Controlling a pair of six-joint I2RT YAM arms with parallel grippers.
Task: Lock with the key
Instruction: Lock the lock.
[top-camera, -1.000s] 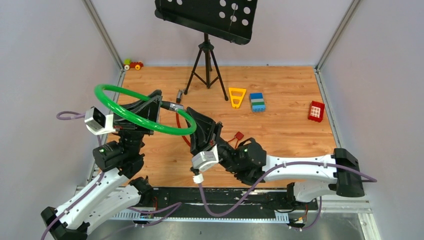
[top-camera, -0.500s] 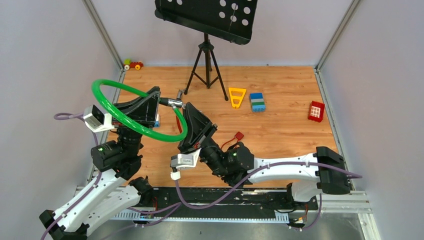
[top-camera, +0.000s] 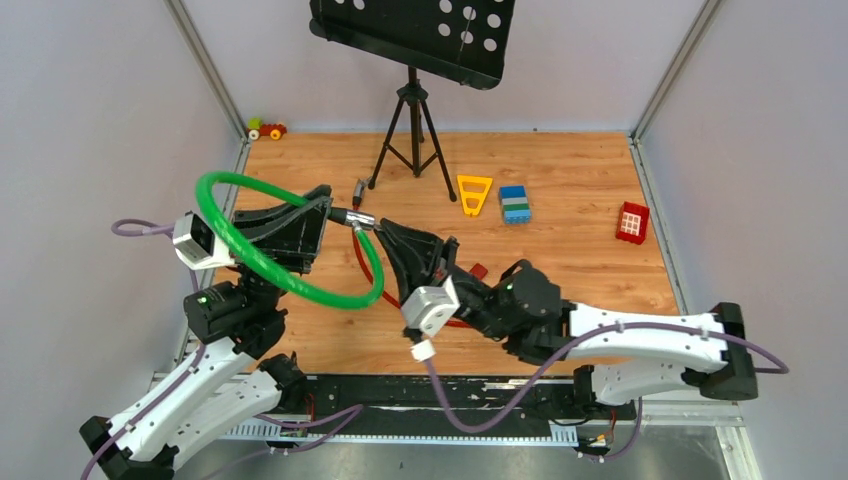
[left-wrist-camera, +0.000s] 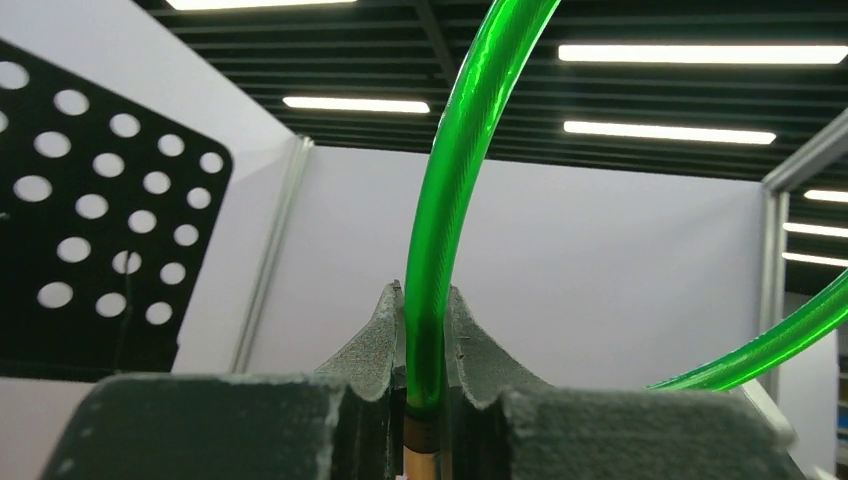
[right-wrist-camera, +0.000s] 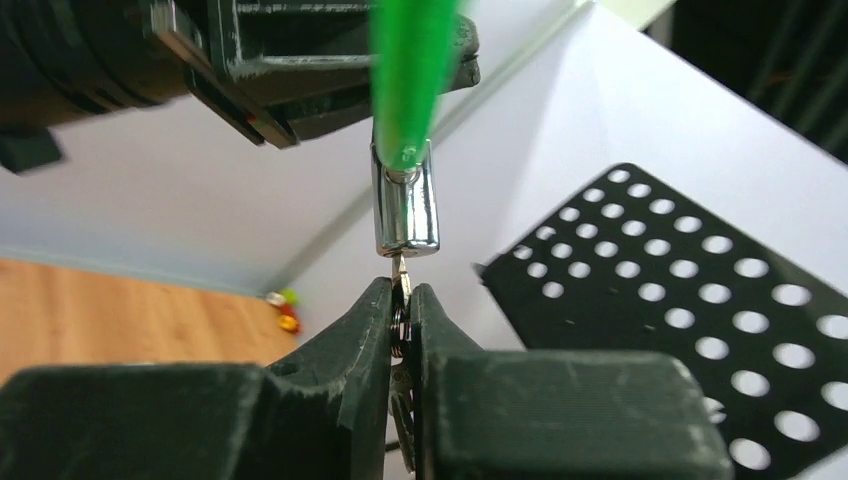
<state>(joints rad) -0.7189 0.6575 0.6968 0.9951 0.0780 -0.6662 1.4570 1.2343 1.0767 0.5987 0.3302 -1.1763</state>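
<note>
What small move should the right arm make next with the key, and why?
Probably turn the key a little in the metal end of the green cable: the key is already in that end, and turning it should lock it, while the left gripper clamps the cable.

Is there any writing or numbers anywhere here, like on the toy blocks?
None can be read. The black perforated music stand, red block with white window squares, blue, green and white block stack and yellow triangle frame bear no letters or numbers. The shiny metal lock barrel on the green cable shows no stamp; the tiny silvery key is too small to tell.
</note>
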